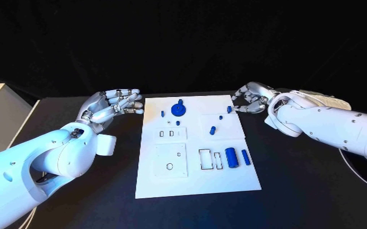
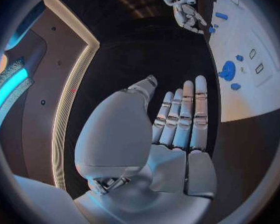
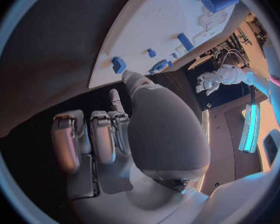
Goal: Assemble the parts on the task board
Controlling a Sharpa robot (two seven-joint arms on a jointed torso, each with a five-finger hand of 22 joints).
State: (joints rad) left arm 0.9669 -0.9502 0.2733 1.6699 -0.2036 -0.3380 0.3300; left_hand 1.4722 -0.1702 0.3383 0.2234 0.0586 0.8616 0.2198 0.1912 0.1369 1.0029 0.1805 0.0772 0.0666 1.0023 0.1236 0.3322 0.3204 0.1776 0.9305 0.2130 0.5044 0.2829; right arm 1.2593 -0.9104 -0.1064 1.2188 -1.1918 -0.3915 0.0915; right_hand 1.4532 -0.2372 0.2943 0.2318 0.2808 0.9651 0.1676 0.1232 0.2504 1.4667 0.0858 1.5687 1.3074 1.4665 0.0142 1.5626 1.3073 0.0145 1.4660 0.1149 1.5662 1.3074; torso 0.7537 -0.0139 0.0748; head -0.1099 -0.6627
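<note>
The white task board (image 1: 195, 178) lies in the middle of the black table. On it are a round blue part (image 1: 178, 109), a blue cylinder (image 1: 231, 158), a blue bar (image 1: 246, 157) and small blue pieces (image 1: 212, 130). My left hand (image 1: 114, 103) hovers over the table beside the board's far left corner, fingers (image 2: 184, 114) stretched out straight and holding nothing. My right hand (image 1: 251, 97) is at the far right corner, fingers bent down. Its thumb tip (image 3: 131, 77) is close to a small blue piece (image 3: 119, 64) that lies on the board's edge (image 1: 230, 108).
The board has recessed slots at its left middle (image 1: 171, 132), a square plate below them (image 1: 171, 159) and a frame slot (image 1: 210, 159). A pale cabinet (image 1: 9, 109) stands at the table's far left. Black table surface surrounds the board.
</note>
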